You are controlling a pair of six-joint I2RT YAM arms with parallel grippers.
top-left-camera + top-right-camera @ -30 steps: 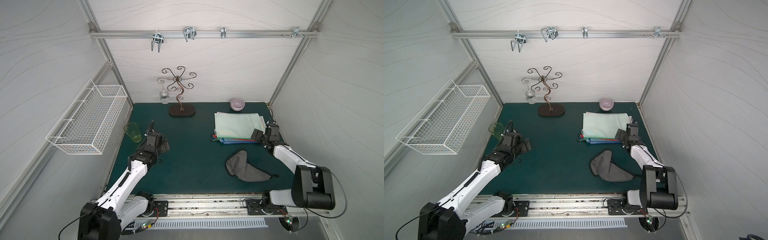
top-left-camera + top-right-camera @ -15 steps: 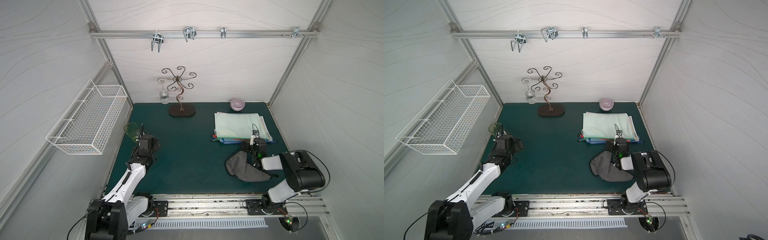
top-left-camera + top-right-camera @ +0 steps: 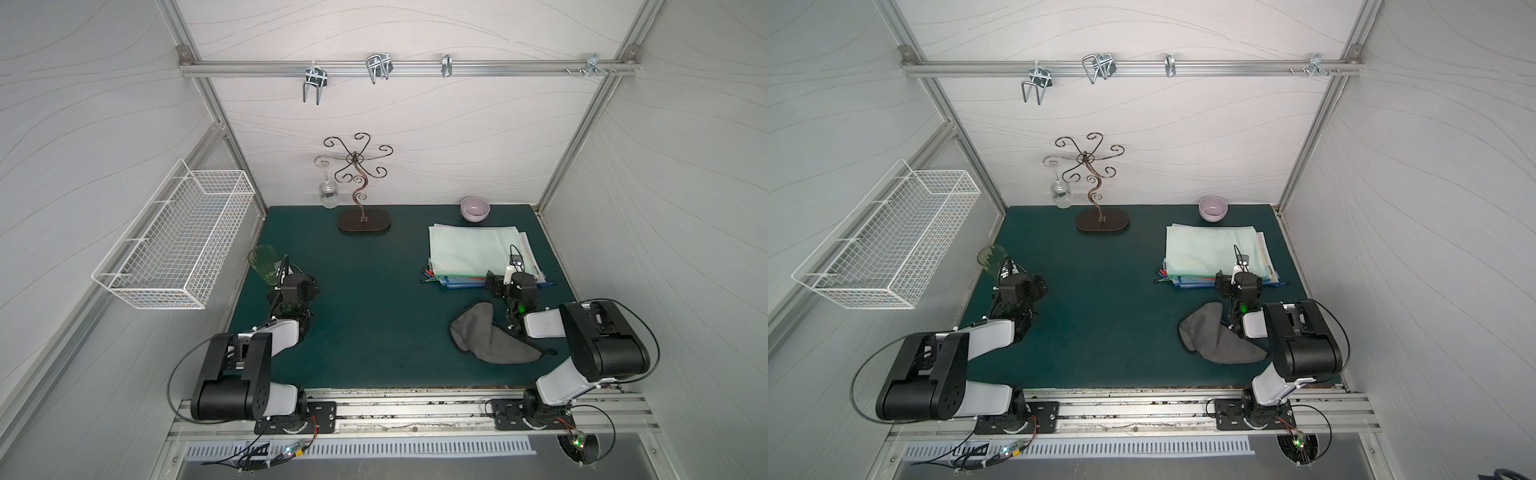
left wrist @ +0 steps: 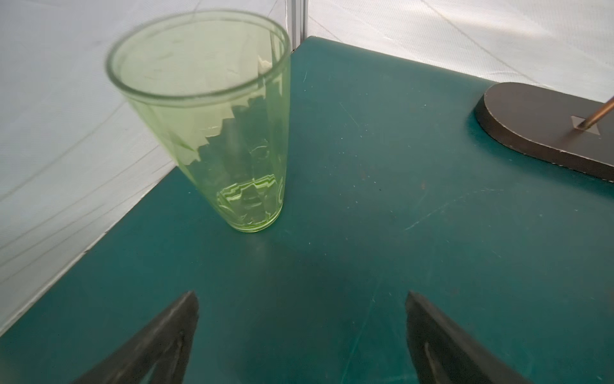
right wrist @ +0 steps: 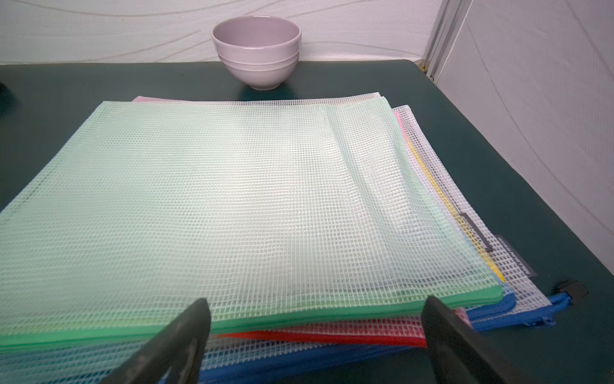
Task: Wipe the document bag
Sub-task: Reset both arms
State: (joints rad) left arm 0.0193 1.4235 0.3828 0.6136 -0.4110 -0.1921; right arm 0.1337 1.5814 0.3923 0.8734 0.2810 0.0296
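The document bag (image 5: 232,199), a pale green mesh pouch, lies on top of a stack of coloured mesh bags at the right back of the green mat, seen in both top views (image 3: 469,249) (image 3: 1208,249). My right gripper (image 5: 315,299) is open at the stack's near edge, facing its zip side with nothing between the fingers; a top view shows the right gripper (image 3: 509,280) just in front of the bags. A grey cloth (image 3: 486,336) lies crumpled on the mat beside the right arm. My left gripper (image 4: 302,294) is open and empty over bare mat on the left side.
A green glass tumbler (image 4: 206,116) stands near the left wall, just beyond the left gripper. A metal stand (image 3: 361,216) with a hanging wine glass (image 3: 328,195) is at the back. A purple bowl (image 5: 255,50) sits behind the bags. A wire basket (image 3: 178,237) hangs on the left wall.
Both arms have folded back toward the front rail. The right gripper moved from the stack's right corner to its near edge. The left gripper drew back and turned toward the tumbler.
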